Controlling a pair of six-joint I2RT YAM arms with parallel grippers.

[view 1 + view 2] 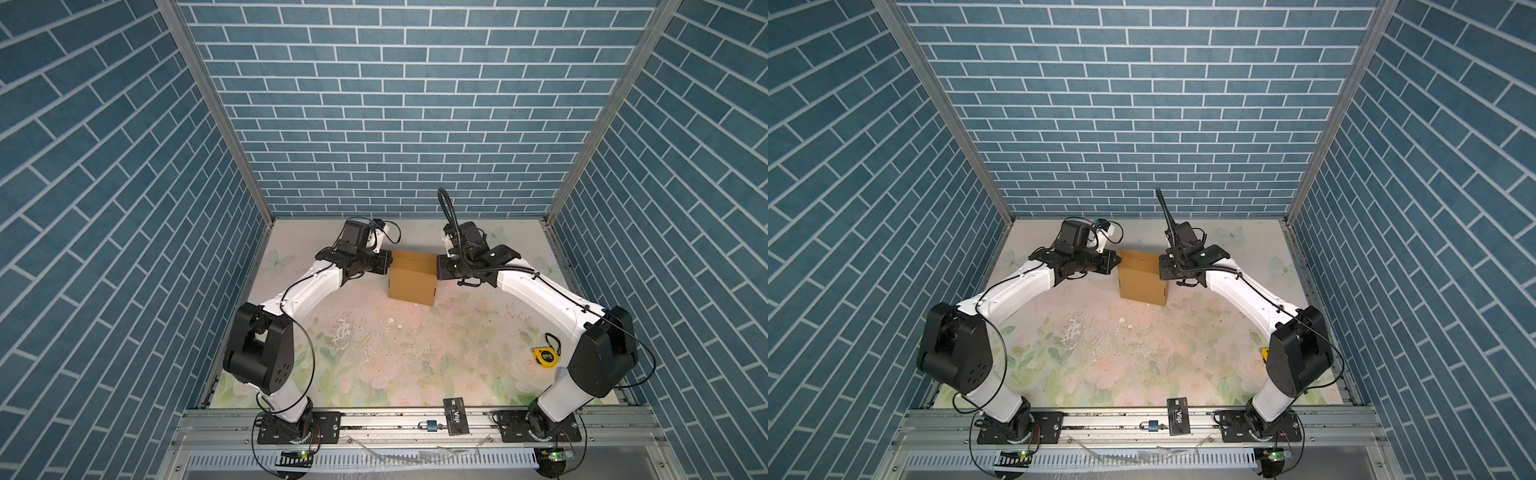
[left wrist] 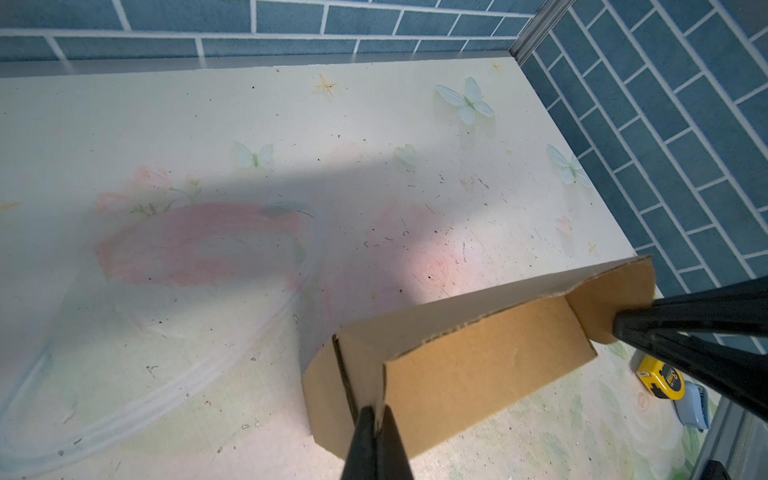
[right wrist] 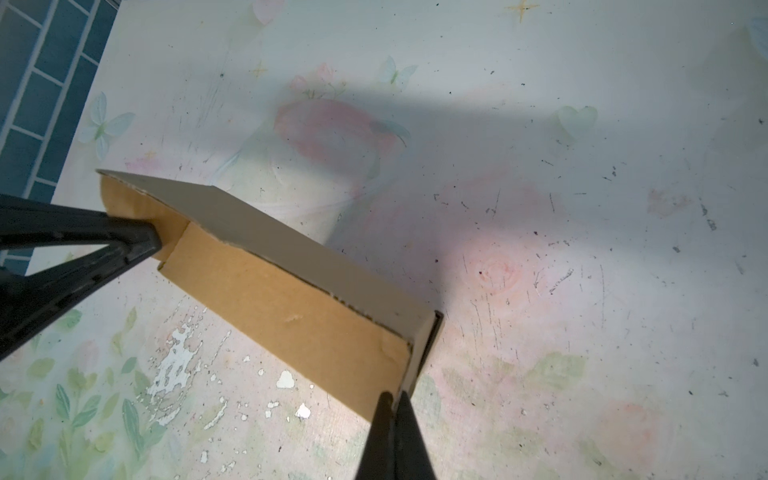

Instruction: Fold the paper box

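The paper box (image 1: 413, 276) (image 1: 1142, 276), plain tan cardboard and folded into a block, is at the far middle of the table between both arms. My left gripper (image 1: 390, 264) (image 2: 376, 409) is shut on the thin cardboard edge at the box's (image 2: 478, 365) left end. My right gripper (image 1: 438, 266) (image 3: 394, 397) is shut on the edge at the opposite end of the box (image 3: 291, 307). Each wrist view shows the other gripper's black fingers (image 2: 623, 326) (image 3: 149, 241) against a rounded end tab. Along the box's long side, a grey-looking panel stands angled up.
A yellow tape measure (image 1: 545, 356) (image 2: 663, 378) lies near the right arm's elbow, next to a pale blue item (image 2: 692, 405). A black card (image 1: 455, 419) and a padlock (image 1: 428, 426) sit on the front rail. Blue brick walls (image 1: 374, 124) enclose three sides.
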